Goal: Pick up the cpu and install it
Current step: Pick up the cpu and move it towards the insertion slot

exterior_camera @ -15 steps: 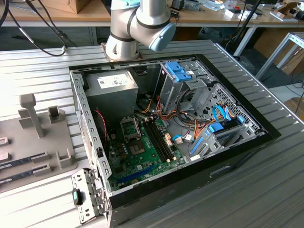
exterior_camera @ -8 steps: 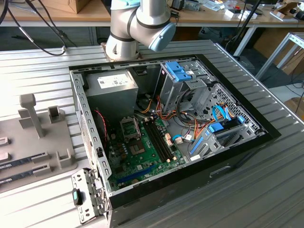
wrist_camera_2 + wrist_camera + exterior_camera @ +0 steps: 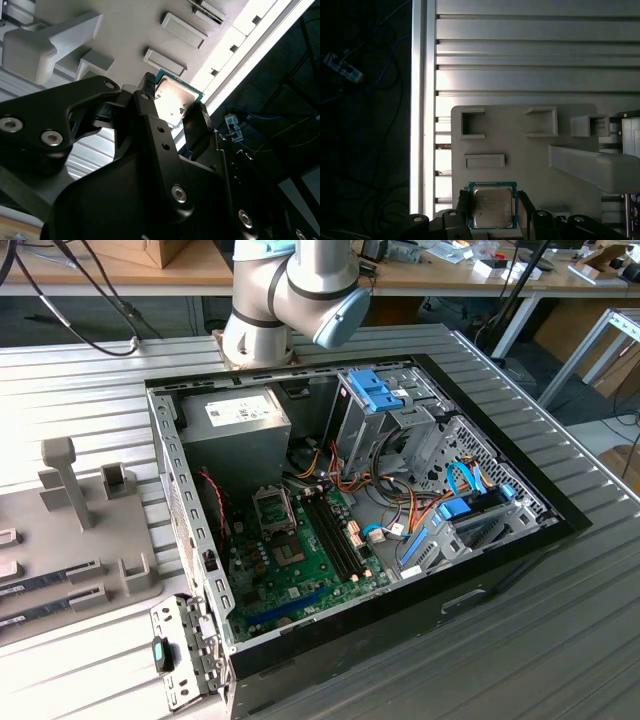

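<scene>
Clamping the cpu (image 3: 492, 206) by two opposite edges, the gripper (image 3: 493, 212) had its black fingers (image 3: 463, 211) drawn in to just the chip's width, as both wrist views showed. The chip lay flat, silvery top up, green rim showing, over the near edge of a pale grey tray (image 3: 520, 167) with raised pockets; it hung well above the tray. The tray lay on a ribbed metal table (image 3: 520, 50). In the exterior view, the tray was at that view's left, beside an open computer case (image 3: 190, 540) with a green board (image 3: 300, 575) and a square socket (image 3: 273, 508).
</scene>
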### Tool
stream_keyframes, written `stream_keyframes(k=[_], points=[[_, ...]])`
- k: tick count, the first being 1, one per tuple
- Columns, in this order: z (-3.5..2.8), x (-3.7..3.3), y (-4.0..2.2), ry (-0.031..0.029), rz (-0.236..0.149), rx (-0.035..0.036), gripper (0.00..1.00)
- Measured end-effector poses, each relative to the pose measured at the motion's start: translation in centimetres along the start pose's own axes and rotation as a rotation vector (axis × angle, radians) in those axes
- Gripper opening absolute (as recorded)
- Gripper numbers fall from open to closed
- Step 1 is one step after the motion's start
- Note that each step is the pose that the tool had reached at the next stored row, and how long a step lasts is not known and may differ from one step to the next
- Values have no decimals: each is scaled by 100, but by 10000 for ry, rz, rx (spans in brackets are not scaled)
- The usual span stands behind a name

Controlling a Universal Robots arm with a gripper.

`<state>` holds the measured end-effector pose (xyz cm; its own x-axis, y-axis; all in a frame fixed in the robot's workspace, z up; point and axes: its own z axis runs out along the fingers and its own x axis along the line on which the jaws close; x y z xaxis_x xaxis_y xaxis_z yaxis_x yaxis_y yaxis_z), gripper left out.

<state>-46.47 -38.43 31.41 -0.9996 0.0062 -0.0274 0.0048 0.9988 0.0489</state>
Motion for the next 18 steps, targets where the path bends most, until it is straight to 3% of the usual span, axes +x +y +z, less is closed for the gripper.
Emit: stream_keyframes(k=[7, 18], points=[[-12, 0, 1, 2, 1, -16, 47], [-21, 0, 1, 2, 3, -102, 47]])
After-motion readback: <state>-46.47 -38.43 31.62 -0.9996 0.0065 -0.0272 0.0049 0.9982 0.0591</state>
